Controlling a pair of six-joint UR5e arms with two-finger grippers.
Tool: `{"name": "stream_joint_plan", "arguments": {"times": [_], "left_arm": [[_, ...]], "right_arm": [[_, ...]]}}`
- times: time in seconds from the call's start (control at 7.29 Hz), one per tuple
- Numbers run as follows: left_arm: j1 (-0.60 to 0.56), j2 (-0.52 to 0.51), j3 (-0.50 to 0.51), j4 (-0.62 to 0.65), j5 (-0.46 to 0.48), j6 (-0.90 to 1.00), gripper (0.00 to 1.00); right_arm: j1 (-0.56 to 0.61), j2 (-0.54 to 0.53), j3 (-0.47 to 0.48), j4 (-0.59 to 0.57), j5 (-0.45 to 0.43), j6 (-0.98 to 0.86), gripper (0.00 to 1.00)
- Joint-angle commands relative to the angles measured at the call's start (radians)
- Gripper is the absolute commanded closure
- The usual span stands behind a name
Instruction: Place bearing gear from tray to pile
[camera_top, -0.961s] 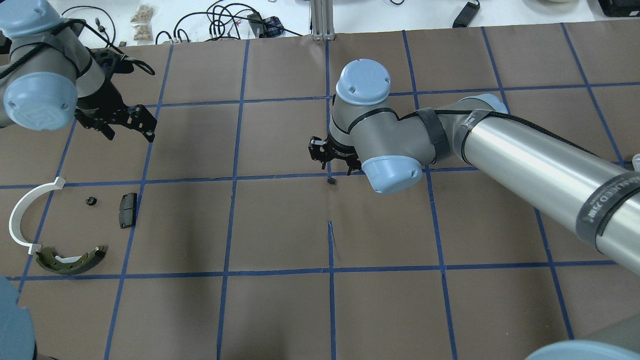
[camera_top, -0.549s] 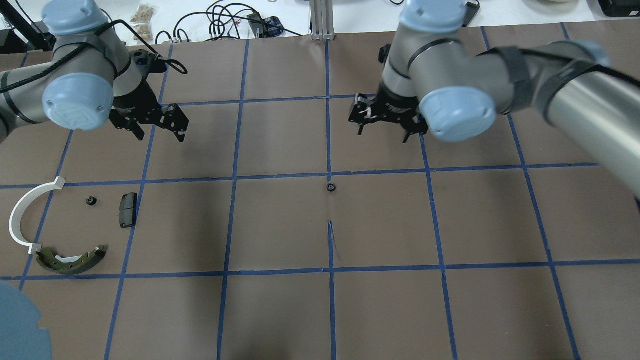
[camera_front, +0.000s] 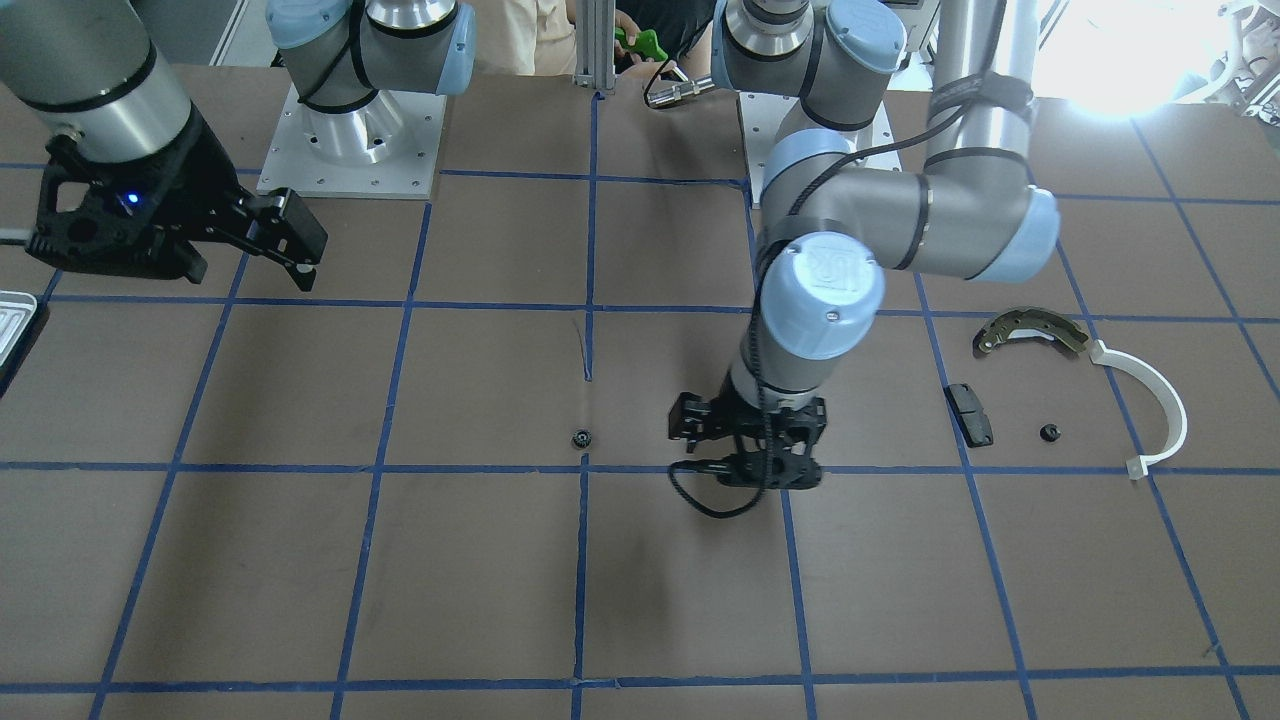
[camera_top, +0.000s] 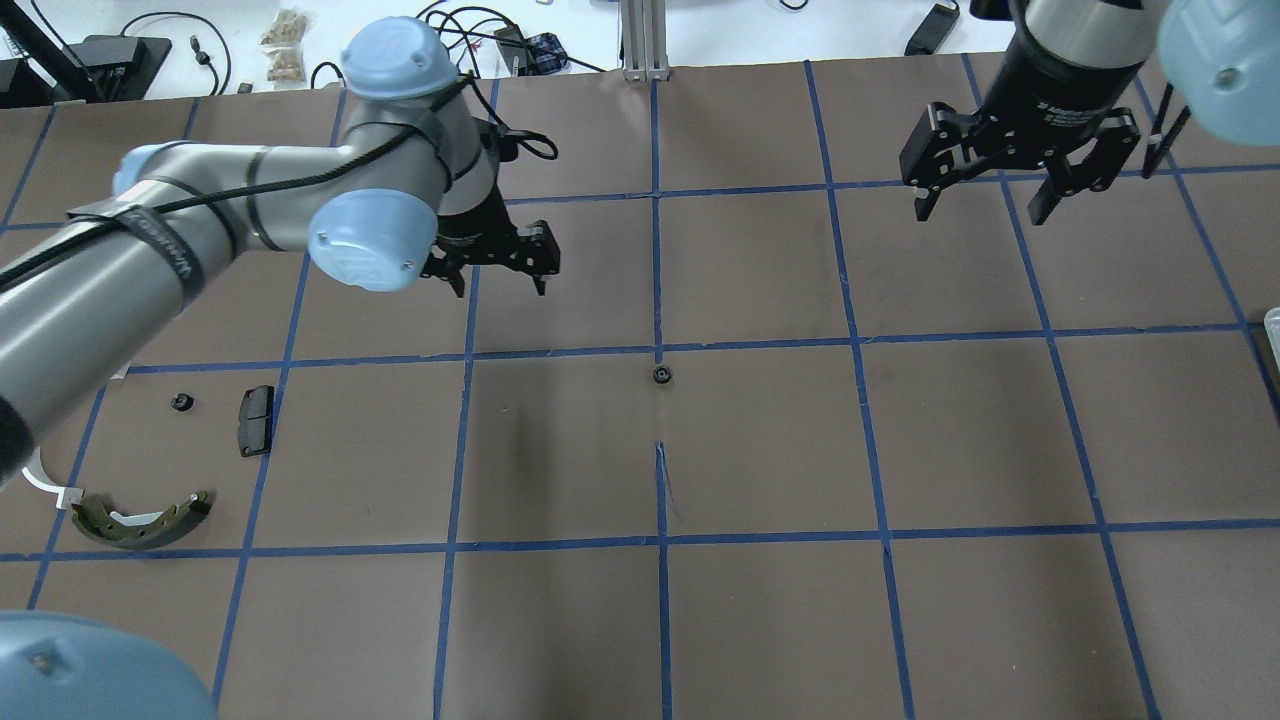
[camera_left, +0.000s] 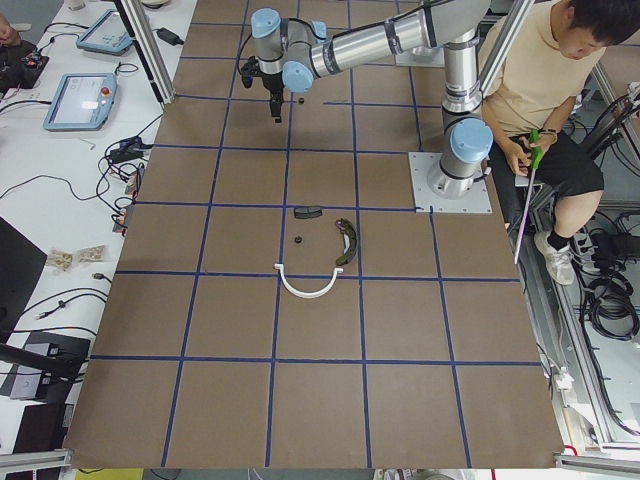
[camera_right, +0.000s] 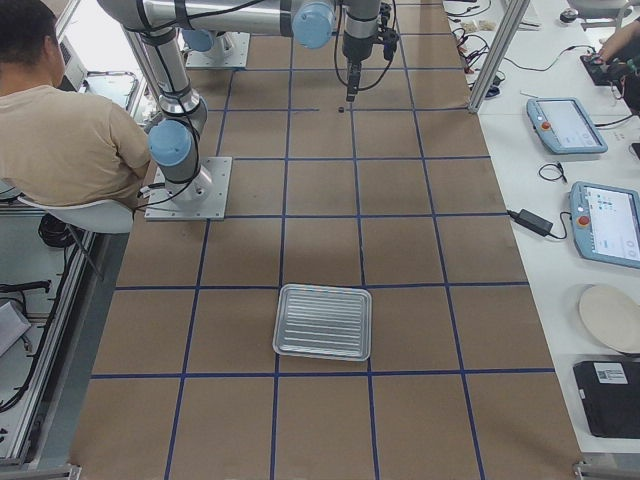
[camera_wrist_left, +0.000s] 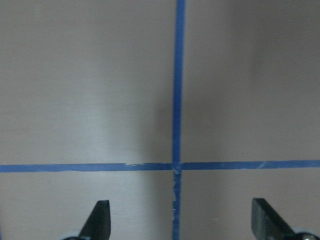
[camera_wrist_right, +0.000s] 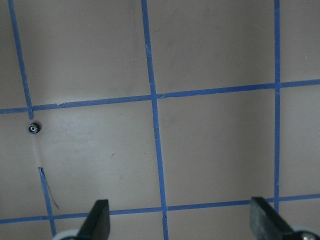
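Observation:
One bearing gear (camera_top: 660, 375) lies alone on the brown table at a tape crossing near the middle. It also shows in the front view (camera_front: 580, 439) and the right wrist view (camera_wrist_right: 33, 128). A second small black gear (camera_top: 181, 402) lies in the pile by the black pad (camera_top: 255, 420), brake shoe (camera_top: 140, 520) and white arc (camera_front: 1160, 400). My left gripper (camera_top: 500, 288) is open and empty, above and left of the middle gear. My right gripper (camera_top: 980, 213) is open and empty at the far right. The tray (camera_right: 322, 322) lies at the right end.
The left arm's long link (camera_top: 150, 270) stretches over the left of the table and hides most of the white arc in the overhead view. Cables and small items (camera_top: 450, 45) lie past the far edge. A person (camera_left: 560, 90) sits behind the robot bases.
The right gripper has pulled away from over the middle gear to the far right. The left gripper has swung from the far left toward the middle. The gear stays on the table.

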Motion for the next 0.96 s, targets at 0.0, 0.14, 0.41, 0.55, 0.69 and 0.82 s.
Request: {"name": "stream_joint_plan", "arguments": {"times": [0.0,0.14,0.41,0.55,0.69,0.82], "left_arm": [[-0.17,-0.086,0.0,0.086,-0.028,-0.207,0.0],[-0.205,-0.12,0.002,0.128,-0.028,-0.252,0.0],[-0.235,-0.152,-0.012,0.15,-0.026,-0.306,0.0],[-0.244,-0.164,-0.011,0.155,-0.025,-0.309,0.02],[-0.244,-0.175,-0.002,0.157,-0.025,-0.32,0.05],[-0.244,-0.175,0.0,0.157,-0.025,-0.322,0.15]], "right_arm": [[-0.001,-0.007,0.003,-0.027,-0.01,0.107,0.0],[0.025,0.016,-0.029,-0.025,-0.01,0.112,0.0],[0.077,0.021,-0.041,-0.065,0.006,0.085,0.0],[0.116,0.03,-0.038,-0.114,0.002,0.097,0.0],[0.139,0.036,-0.037,-0.119,-0.012,0.099,0.0],[0.139,0.042,-0.034,-0.12,-0.01,0.085,0.0]]}}
